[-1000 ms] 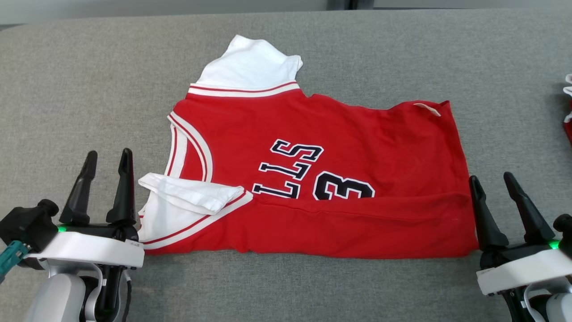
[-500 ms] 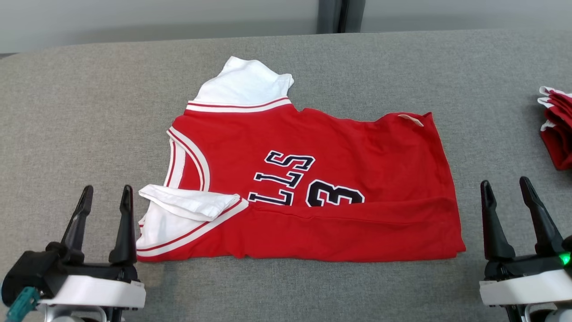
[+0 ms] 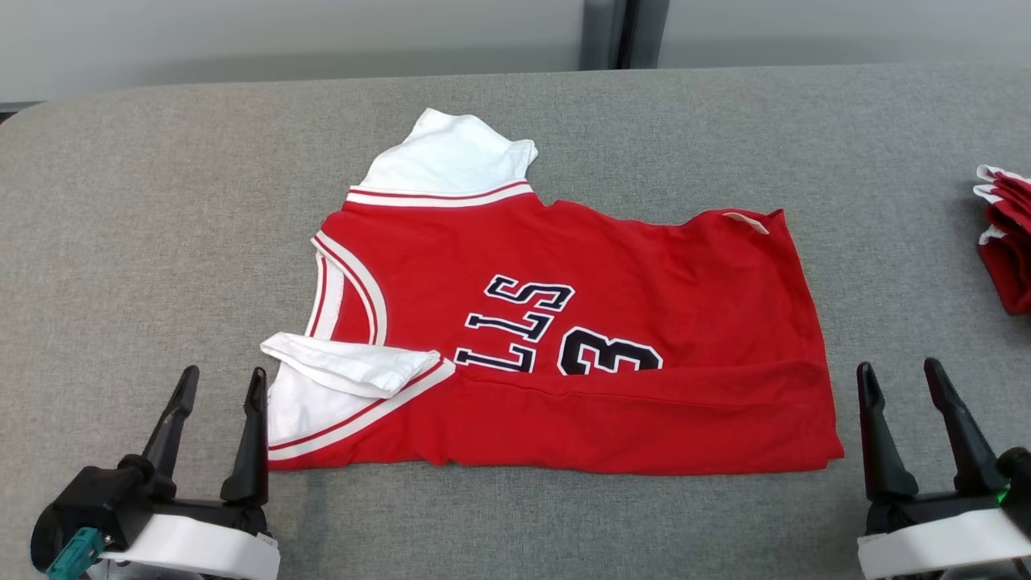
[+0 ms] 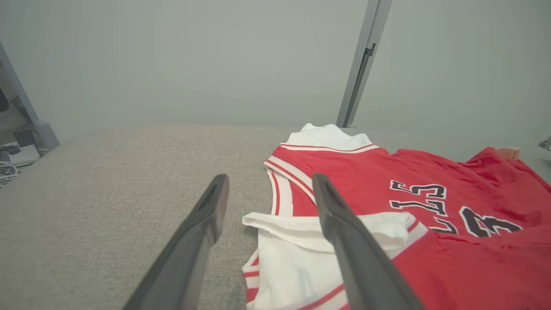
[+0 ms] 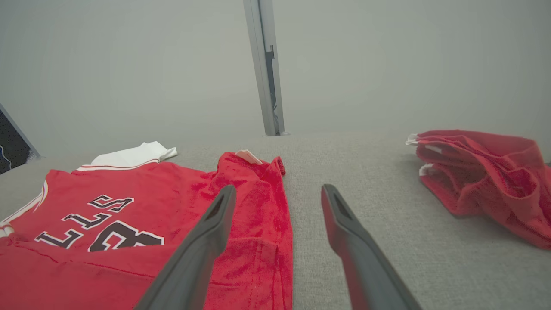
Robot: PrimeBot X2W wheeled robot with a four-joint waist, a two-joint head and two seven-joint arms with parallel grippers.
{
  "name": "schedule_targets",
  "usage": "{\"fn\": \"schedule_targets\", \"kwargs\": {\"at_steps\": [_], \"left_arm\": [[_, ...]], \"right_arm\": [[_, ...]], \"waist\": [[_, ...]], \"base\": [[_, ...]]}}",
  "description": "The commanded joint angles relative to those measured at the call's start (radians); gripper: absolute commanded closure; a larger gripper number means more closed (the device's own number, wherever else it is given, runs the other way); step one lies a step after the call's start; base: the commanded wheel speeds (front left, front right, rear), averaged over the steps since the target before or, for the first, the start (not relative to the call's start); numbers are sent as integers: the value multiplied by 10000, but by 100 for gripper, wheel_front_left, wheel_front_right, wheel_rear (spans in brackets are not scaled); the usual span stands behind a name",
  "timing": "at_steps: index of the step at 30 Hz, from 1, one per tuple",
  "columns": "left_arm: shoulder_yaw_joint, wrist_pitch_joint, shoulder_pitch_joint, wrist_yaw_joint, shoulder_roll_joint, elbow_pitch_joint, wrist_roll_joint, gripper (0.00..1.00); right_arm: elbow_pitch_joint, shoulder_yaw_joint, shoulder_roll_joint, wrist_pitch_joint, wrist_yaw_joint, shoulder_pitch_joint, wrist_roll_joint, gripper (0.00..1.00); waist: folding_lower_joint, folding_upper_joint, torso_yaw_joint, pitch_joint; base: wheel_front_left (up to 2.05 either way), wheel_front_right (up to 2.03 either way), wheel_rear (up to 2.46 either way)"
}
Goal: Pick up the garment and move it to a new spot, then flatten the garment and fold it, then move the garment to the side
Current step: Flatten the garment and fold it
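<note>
The garment (image 3: 564, 338) is a red jersey with white sleeves and dark lettering. It lies flat in the middle of the grey table (image 3: 121, 242), its near long edge folded up over the number. The left wrist view shows the garment (image 4: 430, 206) to the right, and the right wrist view has the garment (image 5: 129, 215) at left. My left gripper (image 3: 224, 385) stands open just off the white sleeve at the garment's near left corner, holding nothing. My right gripper (image 3: 900, 374) is open too, empty, just beyond the near right corner.
A second red cloth pile (image 3: 1007, 242) lies at the table's right edge, and the right wrist view shows this pile (image 5: 486, 181) at right. A grey wall with a vertical metal post (image 3: 612, 32) stands behind the table. Bare table surface lies left of the garment.
Both grippers have shifted slightly beside the garment's near corners, staying open. The head camera has shifted, showing more of the far wall. The garment has not moved.
</note>
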Motion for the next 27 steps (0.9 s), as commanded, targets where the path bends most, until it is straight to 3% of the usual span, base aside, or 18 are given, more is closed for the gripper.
{"fn": "schedule_targets", "kwargs": {"at_steps": [1,14,23,24,25,26,27], "left_arm": [[-43,70,94,-83,-4,161,-88,0],[-445,690,-505,-777,-466,2748,-966,0],[-636,1341,-1011,-864,-488,3744,-1176,0],[-679,1446,-1038,-876,-497,3789,-1184,0],[-726,1526,-1067,-917,-505,3805,-1201,23],[-775,1553,-1082,-964,-519,3774,-1217,100],[-820,1584,-1090,-977,-529,3730,-1219,100]], "right_arm": [[152,-2,9,17,2,143,82,0],[2497,672,179,-183,2,-108,465,0],[3482,1214,88,-93,2,-653,886,0],[3607,1286,74,-10,2,-692,948,51],[3685,1356,35,0,2,-733,1020,73],[3744,1442,4,17,2,-763,1131,100],[3783,1523,-21,39,2,-782,1204,100]], "waist": [[0,0,12,29],[0,0,32,499],[0,0,14,590],[0,0,8,595],[0,0,6,595],[0,0,7,601],[0,0,10,602]], "base": [[0,0,0],[0,0,0],[0,0,0],[0,0,0],[0,0,0],[0,0,0],[0,0,0]]}}
